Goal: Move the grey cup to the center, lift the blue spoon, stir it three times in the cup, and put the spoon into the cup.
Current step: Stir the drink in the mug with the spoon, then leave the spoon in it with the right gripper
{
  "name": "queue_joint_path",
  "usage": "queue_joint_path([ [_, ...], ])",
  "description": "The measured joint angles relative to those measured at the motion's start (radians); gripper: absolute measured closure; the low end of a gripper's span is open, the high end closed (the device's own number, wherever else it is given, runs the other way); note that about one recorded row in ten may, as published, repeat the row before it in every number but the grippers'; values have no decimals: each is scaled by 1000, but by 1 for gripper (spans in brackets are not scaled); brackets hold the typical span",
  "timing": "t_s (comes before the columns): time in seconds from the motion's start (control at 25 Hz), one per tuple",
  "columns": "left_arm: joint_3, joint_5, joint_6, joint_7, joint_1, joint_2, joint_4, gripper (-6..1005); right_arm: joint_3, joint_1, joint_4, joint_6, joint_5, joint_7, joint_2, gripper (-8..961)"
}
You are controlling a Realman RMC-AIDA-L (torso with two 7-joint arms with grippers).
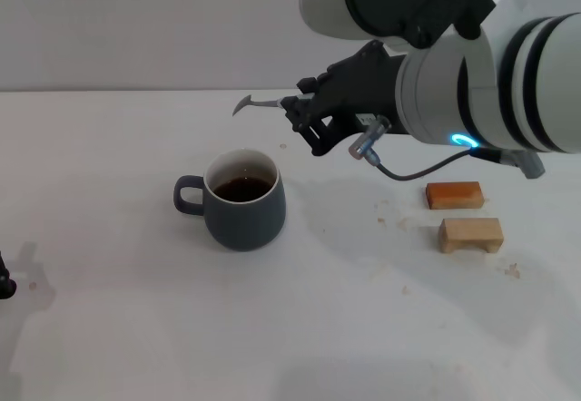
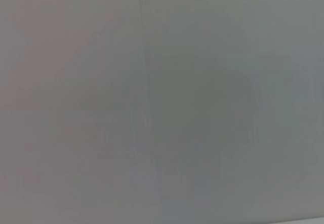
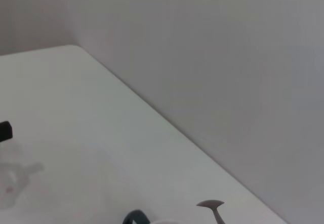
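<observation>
Grey cup (image 1: pixel 243 200): centre of frame on the surface (image 1: pixel 136 328), coffee inside; apparently placed. Blue spoon (image 1: pixel 257 103): aloft above and behind the cup, right gripper (image 1: pixel 298 111) fingers closed on its handle. Stirring and depositing remain. Left gripper: barely visible, lower left edge.

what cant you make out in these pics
- Blue spoon: head view shows only its metal bowl and neck; the handle is hidden inside the right gripper.
- Grey cup: right wrist view's edge cuts off all but the handle.
- Left gripper: left wrist view shows only blank grey; a dark part sits at the head view's edge.
</observation>
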Motion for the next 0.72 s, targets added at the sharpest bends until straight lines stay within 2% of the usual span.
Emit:
queue_joint_path([
  [0.36,-2,0,0,-1,4,0,-1,1001,-15,-23,-3,33,6,11,2,793],
  [0.72,-12,0,0,-4,7,0,-1,1001,-47,-41,-45,3,10,13,5,793],
])
